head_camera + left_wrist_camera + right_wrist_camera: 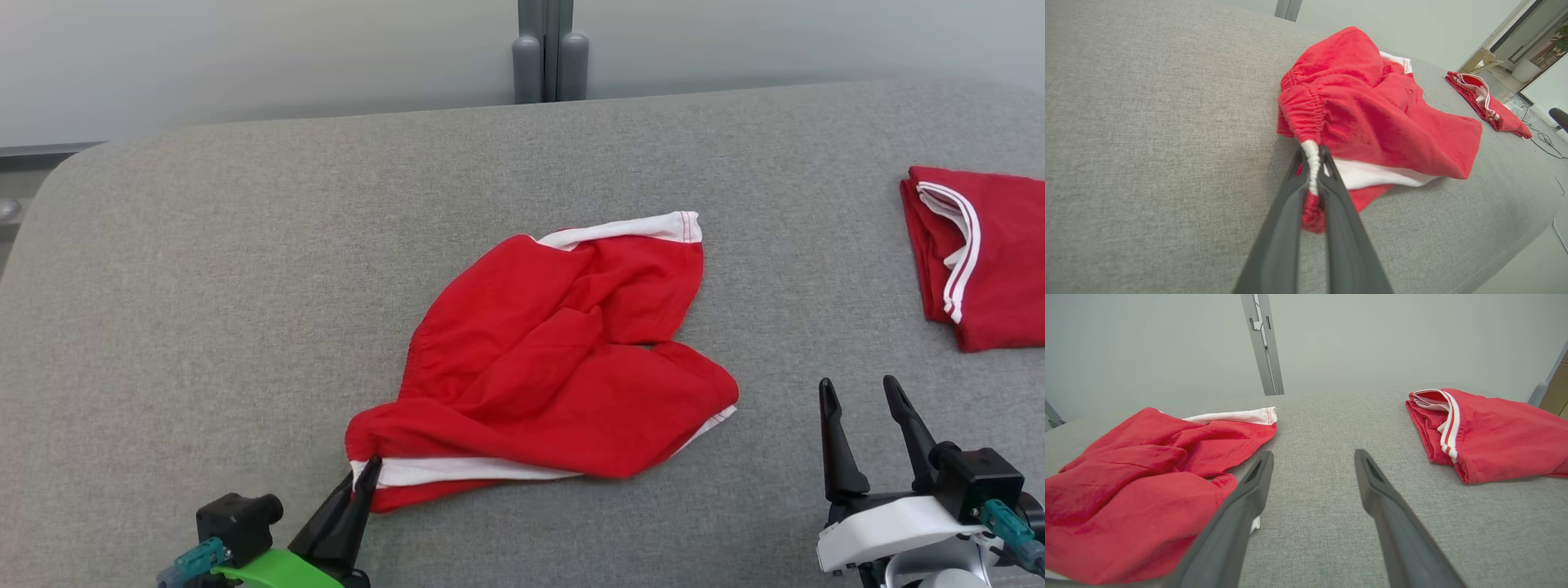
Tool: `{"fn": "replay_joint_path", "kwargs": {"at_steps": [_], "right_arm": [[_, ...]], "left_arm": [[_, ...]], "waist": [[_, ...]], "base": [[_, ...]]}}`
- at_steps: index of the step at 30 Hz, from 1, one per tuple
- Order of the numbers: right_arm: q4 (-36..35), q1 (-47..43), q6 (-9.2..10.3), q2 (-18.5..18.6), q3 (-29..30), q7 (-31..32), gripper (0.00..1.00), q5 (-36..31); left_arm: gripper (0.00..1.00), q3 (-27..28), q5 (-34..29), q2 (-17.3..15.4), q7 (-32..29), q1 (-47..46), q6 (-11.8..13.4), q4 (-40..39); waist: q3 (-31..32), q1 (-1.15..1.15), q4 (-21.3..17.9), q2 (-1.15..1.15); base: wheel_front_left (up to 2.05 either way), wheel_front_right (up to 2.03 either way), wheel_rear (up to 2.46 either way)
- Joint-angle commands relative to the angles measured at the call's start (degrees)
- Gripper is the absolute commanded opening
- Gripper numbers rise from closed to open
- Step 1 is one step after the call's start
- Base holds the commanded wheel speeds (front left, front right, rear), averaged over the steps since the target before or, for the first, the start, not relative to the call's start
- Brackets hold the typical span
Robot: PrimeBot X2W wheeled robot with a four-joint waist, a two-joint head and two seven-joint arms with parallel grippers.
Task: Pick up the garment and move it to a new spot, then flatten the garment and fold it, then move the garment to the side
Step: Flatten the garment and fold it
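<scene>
A crumpled red garment [555, 359] with white trim lies in the middle of the grey padded table [212, 278]. My left gripper [369, 467] is at its near left corner, shut on the white-edged hem. In the left wrist view the fingertips [1312, 151] pinch that white band, and the rest of the garment [1372, 118] spreads away on the surface. My right gripper [857, 384] stands open to the right of the garment, nothing between its fingers. In the right wrist view the gripper [1312, 455] points at bare table, with the garment [1139, 486] to its left.
A second red garment [988, 261], folded, with white stripes, lies at the table's far right edge [1498, 433] [1486, 102]. A grey post [551, 57] stands behind the table against a pale wall. The table's left corner is rounded.
</scene>
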State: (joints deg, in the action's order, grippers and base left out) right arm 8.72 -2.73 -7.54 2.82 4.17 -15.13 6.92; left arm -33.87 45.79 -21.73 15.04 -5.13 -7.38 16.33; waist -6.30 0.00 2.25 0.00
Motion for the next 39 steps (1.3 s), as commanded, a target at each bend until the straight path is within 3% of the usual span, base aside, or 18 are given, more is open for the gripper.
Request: {"fn": "replay_joint_path", "kwargs": {"at_steps": [1, 7, 10, 16, 25, 32, 39], "right_arm": [[0.1, -0.1, 0.11, 0.1, 0.0, 0.0, 1.0, -0.1], [0.1, -0.6, 0.11, 0.1, -0.4, 0.0, 1.0, -0.1], [-0.2, -0.6, 0.11, 0.1, -0.4, 0.0, 1.0, 0.2], [-1.3, -1.2, 0.11, 0.1, 0.5, 0.0, 1.0, 0.2], [-3.9, -2.5, 0.11, 0.1, 3.1, 0.0, 1.0, -1.2], [-3.1, -3.0, 0.11, 0.1, 2.6, 0.0, 1.0, -1.4], [-1.6, -2.2, 0.11, 0.1, 1.2, 0.0, 1.0, -0.7]], "left_arm": [[1.0, 0.8, -0.7, -0.3, 0.2, 1.0, -0.2, 0.3], [1.0, 3.5, -2.8, -0.8, 0.2, 2.8, -0.2, 2.5], [1.0, 9.1, -5.8, -0.1, 0.2, 3.8, -0.2, 1.7], [1.0, 21.7, -15.7, 5.7, 0.1, 8.6, -0.2, -5.9], [1.0, 33.3, -29.2, 15.9, 0.1, 13.5, -0.2, -16.3], [1.0, 35.4, -33.9, 18.4, 0.1, 16.6, -0.2, -17.4], [1.0, 32.4, -32.7, 18.6, 0.1, 16.0, -0.2, -15.7]], "waist": [[0.2, 0.0, 0.2, 0.0], [0.5, 0.0, 0.3, 0.0], [0.4, 0.0, 0.3, 0.0], [0.6, 0.0, 0.9, 0.0], [3.2, 0.0, 2.6, 0.0], [5.1, 0.0, 3.1, 0.0], [5.2, 0.0, 3.6, 0.0]], "base": [[0.0, 0.0, 0.0], [0.0, 0.0, 0.0], [0.0, 0.0, 0.0], [0.0, 0.0, 0.0], [0.0, 0.0, 0.0], [0.0, 0.0, 0.0], [0.0, 0.0, 0.0]]}}
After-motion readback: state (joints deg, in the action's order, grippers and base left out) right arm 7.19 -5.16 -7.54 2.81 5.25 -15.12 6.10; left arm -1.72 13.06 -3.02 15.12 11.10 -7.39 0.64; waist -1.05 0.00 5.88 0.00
